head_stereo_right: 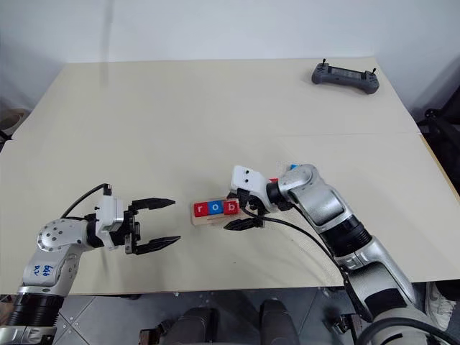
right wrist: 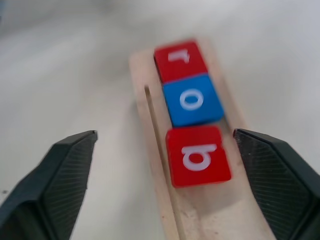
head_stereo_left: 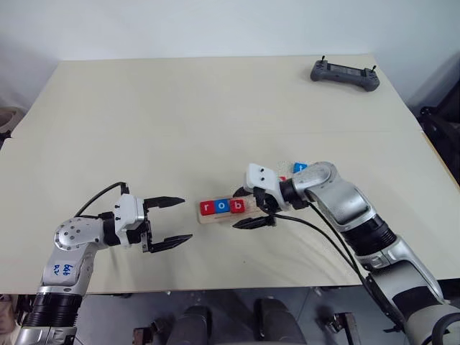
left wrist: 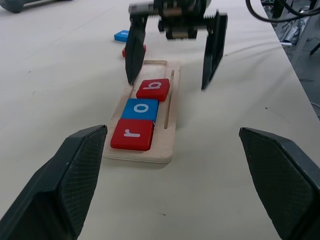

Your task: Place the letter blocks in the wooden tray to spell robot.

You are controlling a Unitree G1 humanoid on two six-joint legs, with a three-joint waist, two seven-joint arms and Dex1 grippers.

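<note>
Wooden tray (left wrist: pixel 167 117) holding r, o, b blocks (left wrist: pixel 141 108); R gripper (left wrist: pixel 172 60) hovering over b, jaws wide; L gripper (head_stereo_left: pixel 171 221) waiting, jaws wide.

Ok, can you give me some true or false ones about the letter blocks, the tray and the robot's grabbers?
1. The long pale-wood tray holds three square letter blocks. True.
2. The blue "o" block sits between the red "r" block and the red "b" block. True.
3. The right gripper is shut on the "b" block. False: its jaws stand open above the tray.
4. The grey controller lies inside the tray. False: it lies at the table's far corner.
5. The left gripper holds a block. False: it is open.
</note>
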